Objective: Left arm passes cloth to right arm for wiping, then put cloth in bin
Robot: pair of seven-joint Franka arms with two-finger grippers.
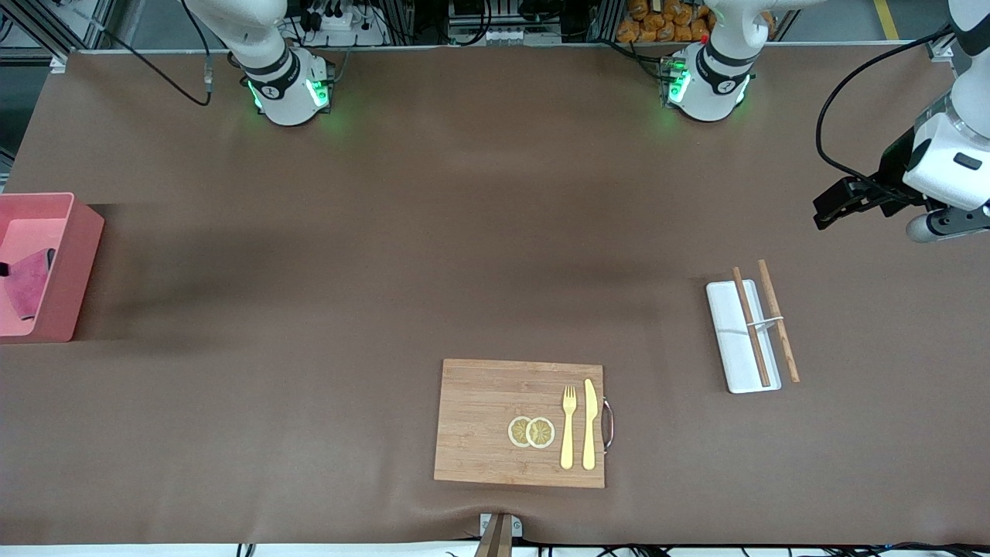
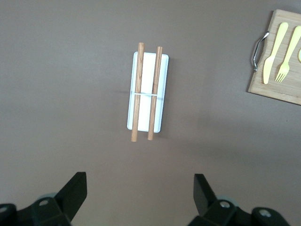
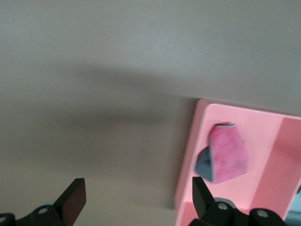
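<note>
Left hand (image 2: 139, 193) spread wide and empty, aloft at its own table end; right hand (image 3: 139, 195) likewise spread, empty.

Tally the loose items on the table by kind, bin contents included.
Bin: 1
Cloth, in the bin: 1
Cutting board: 1
Lemon slices: 2
Fork: 1
Knife: 1
White tray: 1
Chopsticks: 2
Total: 10

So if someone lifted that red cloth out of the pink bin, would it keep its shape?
Probably not. The cloth lies crumpled in the bin, one corner folded to show its grey side, so it likely droops when lifted. It looks thin, so probably light, and unlikely to roll or break.
</note>
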